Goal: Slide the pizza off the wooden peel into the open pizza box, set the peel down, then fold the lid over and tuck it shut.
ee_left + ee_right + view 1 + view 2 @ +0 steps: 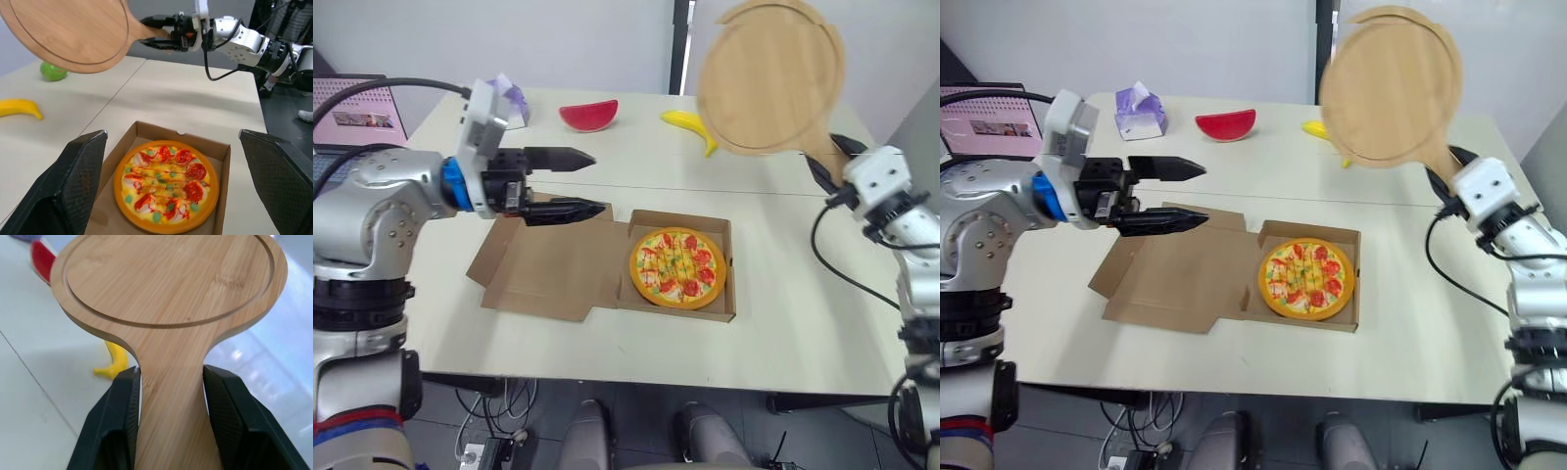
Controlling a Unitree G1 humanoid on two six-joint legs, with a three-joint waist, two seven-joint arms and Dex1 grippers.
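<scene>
The desk [803,294] is big and pale. The pizza box [677,217] sits open in the middle of it. Its lid [548,264] lies flat toward 9 o'clock. The wooden peel [771,76] is up in the air at about 1 o'clock from the box. It is tipped up and has nothing on it. The pizza [677,266] is already inside the box, so I think the job now is to put the peel down.

The right tool [830,157] squeezes the peel's handle from both sides. The left tool [597,182] is spread wide, holds nothing, and hangs over the lid's far edge.

To do this well, the right arm should bring the peel down slowly and lay it flat. The bare desk at 3 o'clock from the box looks like the best spot. The peel should stay off the banana [690,125] at 12 o'clock and off the box wall. The tool should let go only when the peel rests on the desk. The left tool should wait above the lid.
</scene>
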